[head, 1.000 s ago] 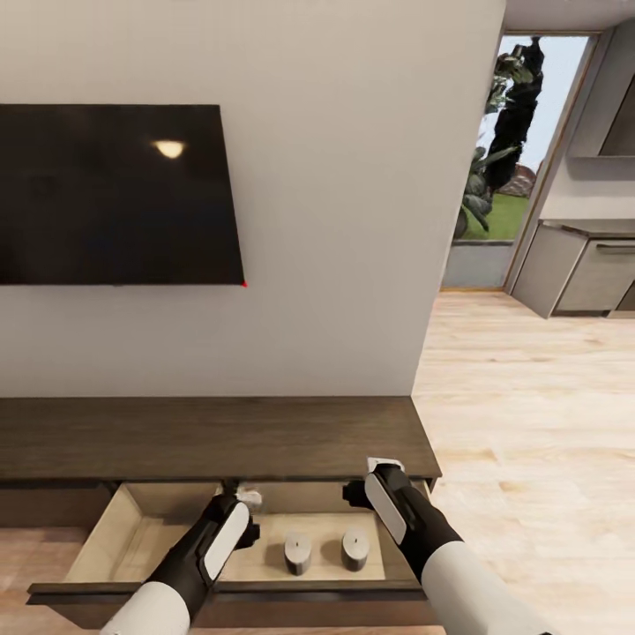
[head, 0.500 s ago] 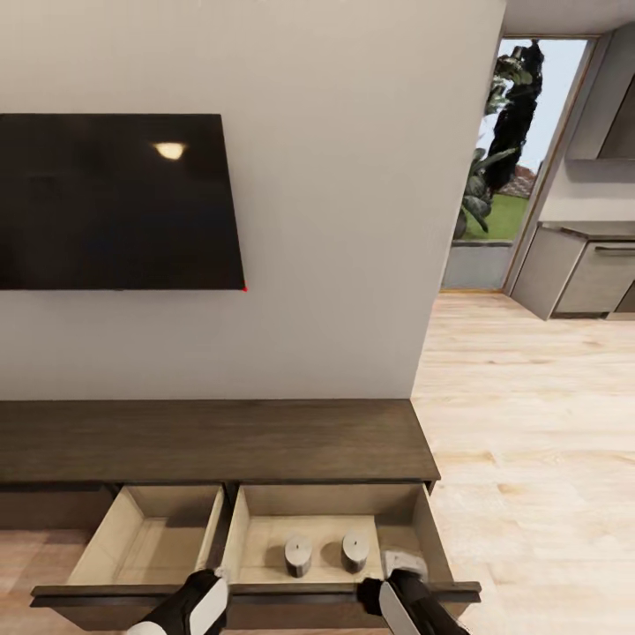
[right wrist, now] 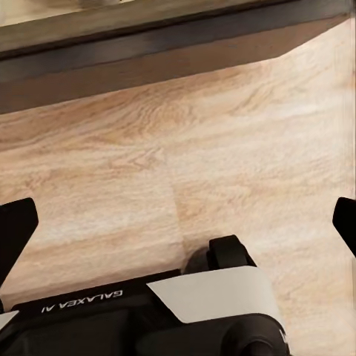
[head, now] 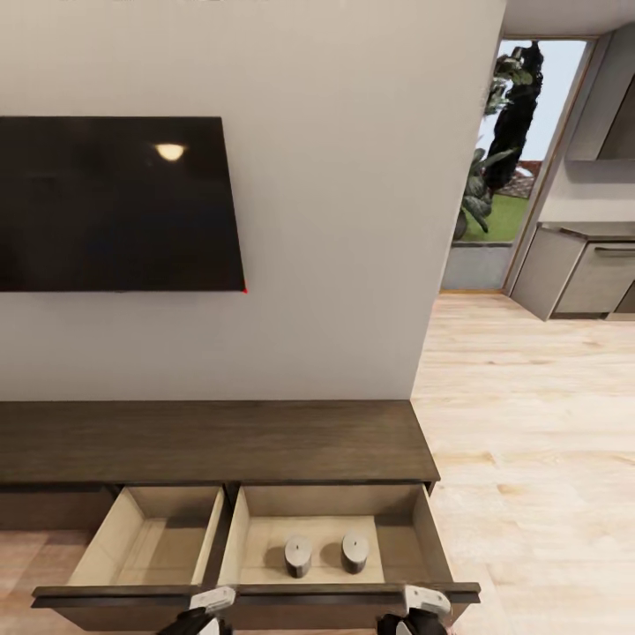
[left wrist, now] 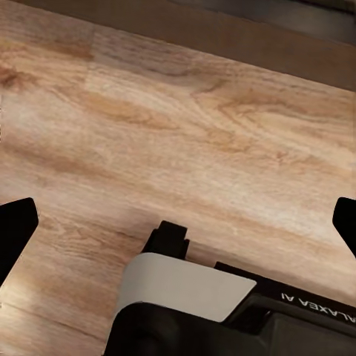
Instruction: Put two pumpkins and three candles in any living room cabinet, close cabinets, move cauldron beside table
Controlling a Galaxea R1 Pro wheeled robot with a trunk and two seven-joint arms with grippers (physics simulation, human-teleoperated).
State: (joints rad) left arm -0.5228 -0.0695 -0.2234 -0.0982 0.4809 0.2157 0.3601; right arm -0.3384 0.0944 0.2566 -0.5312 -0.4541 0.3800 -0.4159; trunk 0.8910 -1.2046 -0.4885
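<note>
Head view shows two candles (head: 298,556) (head: 354,552) standing in the cabinet's (head: 220,441) open right drawer (head: 422,529); the left drawer (head: 106,542) gapes too. Both grippers (left wrist: 178,222) (right wrist: 178,230) are spread wide over floor (right wrist: 148,170), holding nothing. Shoving the drawer hard could topple the candles, and a forgotten drawer leaves the cabinet open.

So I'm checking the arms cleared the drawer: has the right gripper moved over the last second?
Yes. The right gripper pulled back from over the open drawer, toward the robot, past the drawer front.
</note>
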